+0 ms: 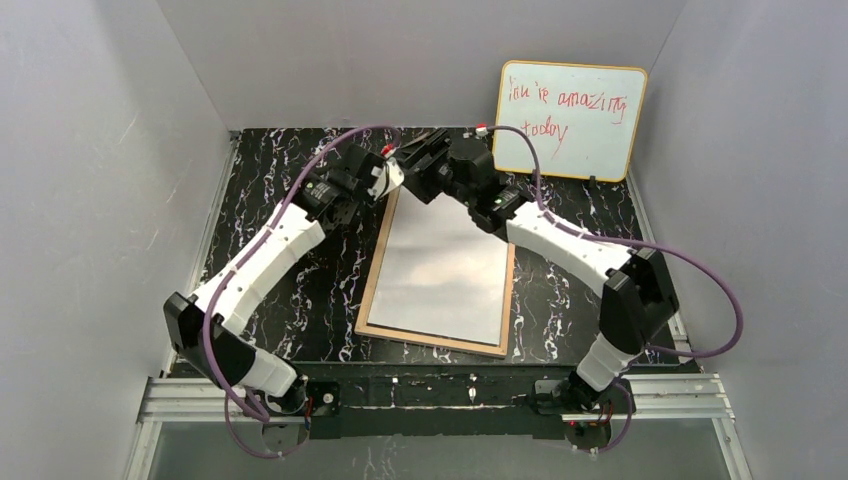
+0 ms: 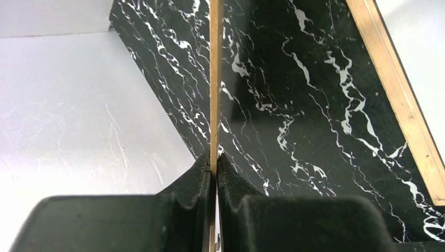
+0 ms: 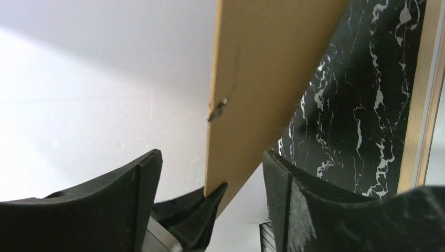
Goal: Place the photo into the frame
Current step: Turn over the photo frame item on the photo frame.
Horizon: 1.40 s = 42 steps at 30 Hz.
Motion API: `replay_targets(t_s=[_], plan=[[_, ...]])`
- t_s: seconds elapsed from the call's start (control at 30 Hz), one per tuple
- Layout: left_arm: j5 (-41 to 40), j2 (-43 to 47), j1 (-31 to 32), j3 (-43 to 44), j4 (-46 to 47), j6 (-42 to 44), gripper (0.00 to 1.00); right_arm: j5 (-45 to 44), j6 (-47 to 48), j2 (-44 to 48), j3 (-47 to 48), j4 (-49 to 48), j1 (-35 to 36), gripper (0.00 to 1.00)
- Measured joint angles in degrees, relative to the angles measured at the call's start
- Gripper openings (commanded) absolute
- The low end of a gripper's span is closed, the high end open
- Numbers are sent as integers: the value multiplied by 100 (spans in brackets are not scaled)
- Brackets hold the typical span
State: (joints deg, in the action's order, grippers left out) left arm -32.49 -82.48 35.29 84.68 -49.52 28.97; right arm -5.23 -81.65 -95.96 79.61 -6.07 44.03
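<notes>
From above, the thin rectangular tan-wood frame (image 1: 372, 290) lies flat on the black marbled tabletop (image 1: 290, 290), holding a pale glossy sheet (image 1: 440, 270), perhaps the photo. Left wrist: the left hand (image 2: 214, 163) is clenched on a thin tan board (image 2: 214, 79). Right wrist: the right hand (image 3: 210, 160) is released, fingers either side of it. The back looks not yet closed.

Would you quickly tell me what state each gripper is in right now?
Left gripper: closed on the thin tan board.
Right gripper: open, jaws either side of that board.

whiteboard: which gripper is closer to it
Right. The right gripper is just left of the whiteboard; the left gripper sits farther left, past the right one.
</notes>
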Motion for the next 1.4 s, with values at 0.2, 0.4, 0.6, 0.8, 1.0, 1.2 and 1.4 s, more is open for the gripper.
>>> replay_targets(t_s=[0.2, 0.4, 0.6, 0.8, 1.0, 1.2, 1.4], plan=[[557, -459, -326, 1414, -518, -210, 0, 186, 354, 654, -483, -306, -337, 98], [1580, -852, -962, 3185, -852, -516, 0, 704, 828, 1644, -1429, -807, -935, 99], [2796, -457, -1298, 3440, -811, -988, 0, 1858, 1451, 2448, -2291, -1547, -1849, 99], [4190, 146, -1294, 3237, -490, -1775, 0, 3910, 1591, 1867, -2870, -3449, -2841, 99], [5204, 374, -1292, 3202, 107, -2553, 0, 5200, 127, 577, -3340, -6389, -3355, 99], [5571, 367, -1290, 2911, 503, -3073, 0, 5346, -782, 232, -4100, -7342, -3110, 99], [5768, 205, -1292, 2942, 793, -3639, 0, 5340, 74, 1130, -4146, -7344, -2750, 99]])
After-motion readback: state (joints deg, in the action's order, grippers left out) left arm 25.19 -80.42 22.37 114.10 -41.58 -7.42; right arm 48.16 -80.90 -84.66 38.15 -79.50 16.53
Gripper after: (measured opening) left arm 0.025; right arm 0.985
